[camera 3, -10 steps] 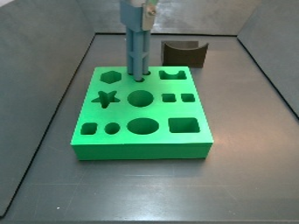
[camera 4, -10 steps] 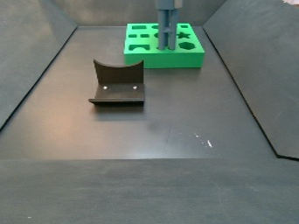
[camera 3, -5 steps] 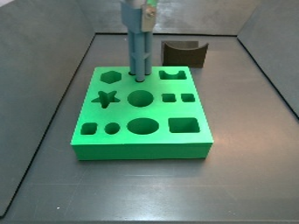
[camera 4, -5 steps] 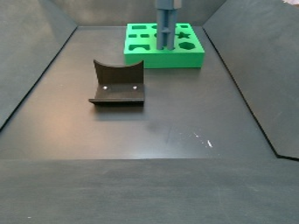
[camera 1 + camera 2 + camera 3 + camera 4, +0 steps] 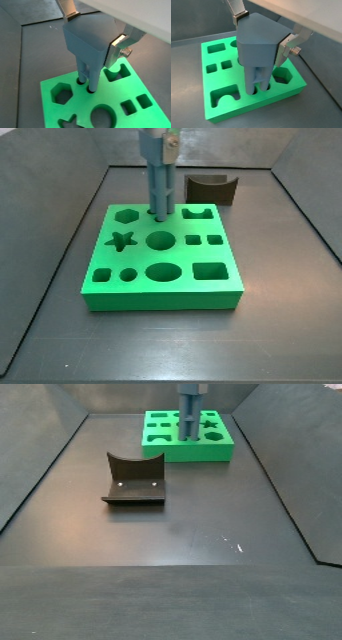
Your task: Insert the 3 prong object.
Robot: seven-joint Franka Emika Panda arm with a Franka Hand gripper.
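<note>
The 3 prong object [image 5: 159, 183] is a tall blue-grey piece that stands upright over the green board [image 5: 160, 300]. In both wrist views its thin prongs [image 5: 89, 80] [image 5: 256, 85] reach down into small round holes in the board. My gripper [image 5: 93, 30] is shut on its wide upper body, with a silver finger [image 5: 289, 46] flat on each side. In one side view the gripper [image 5: 158, 140] [image 5: 191, 390] hangs above the board's far part [image 5: 211, 450], in the other above its near part.
A dark brown block with a curved notch [image 5: 211, 189] stands beyond the board on the dark floor; it also shows in a side view [image 5: 134, 479]. The board has several other shaped holes, such as a star [image 5: 122, 240] and a circle [image 5: 162, 273]. Grey walls bound the floor.
</note>
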